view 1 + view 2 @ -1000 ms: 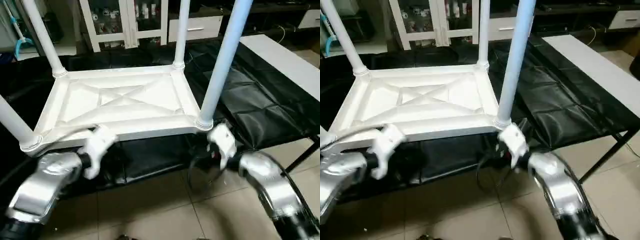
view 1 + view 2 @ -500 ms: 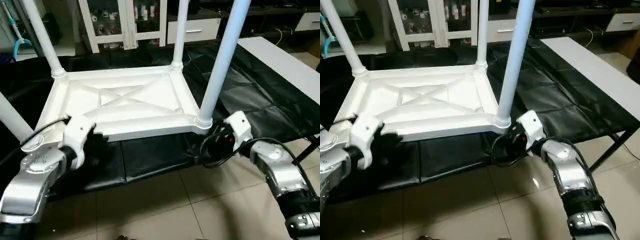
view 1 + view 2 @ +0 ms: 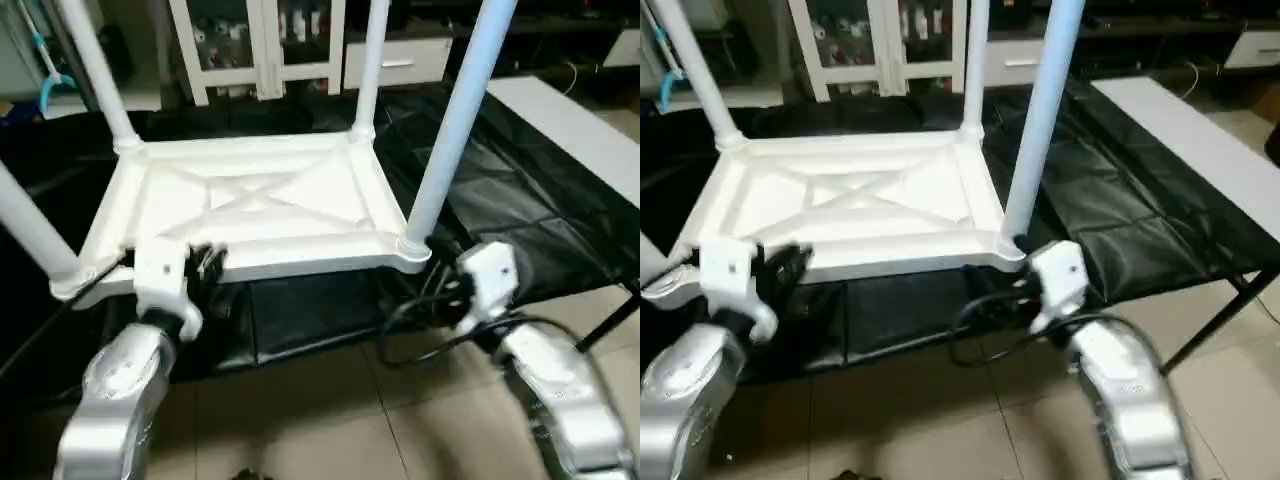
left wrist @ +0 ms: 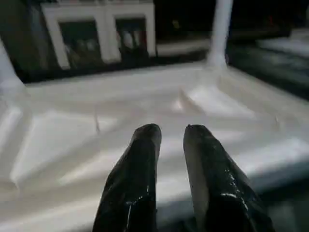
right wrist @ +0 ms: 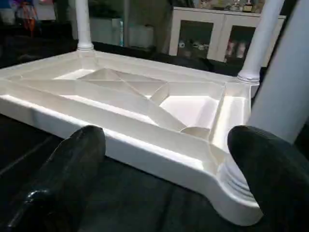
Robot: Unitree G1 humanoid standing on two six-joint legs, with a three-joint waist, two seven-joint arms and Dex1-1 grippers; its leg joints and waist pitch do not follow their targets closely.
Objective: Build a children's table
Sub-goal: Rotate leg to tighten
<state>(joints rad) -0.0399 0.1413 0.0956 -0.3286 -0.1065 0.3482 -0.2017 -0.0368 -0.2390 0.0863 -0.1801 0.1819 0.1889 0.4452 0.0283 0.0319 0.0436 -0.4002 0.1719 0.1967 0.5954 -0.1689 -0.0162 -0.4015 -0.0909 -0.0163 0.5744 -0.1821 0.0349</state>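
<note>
Table top (image 3: 250, 205) lies upside down at frame centre on a black sheet (image 3: 500, 215), white plastic, X-shaped ribs facing up, raised rim all round. Four white legs stand up from the corner sockets: far-left leg (image 3: 95, 70), far-right leg (image 3: 368, 65), near-right leg (image 3: 455, 120) running out the top edge, near-left leg (image 3: 30, 225) leaning out the left edge. Left gripper (image 3: 205, 265) sits at the top's near edge, lower left, fingers (image 4: 140, 169) close together with a narrow gap, pinching nothing. Right gripper (image 5: 169, 159) is just off the near-right corner socket, lower right, fingers spread wide, nothing between them. Below the near edge is a strip of the black sheet, then tile floor (image 3: 330, 420). Right of the sheet, a white board (image 3: 580, 125). White cabinet (image 3: 260, 45) along the upper edge behind the top.
</note>
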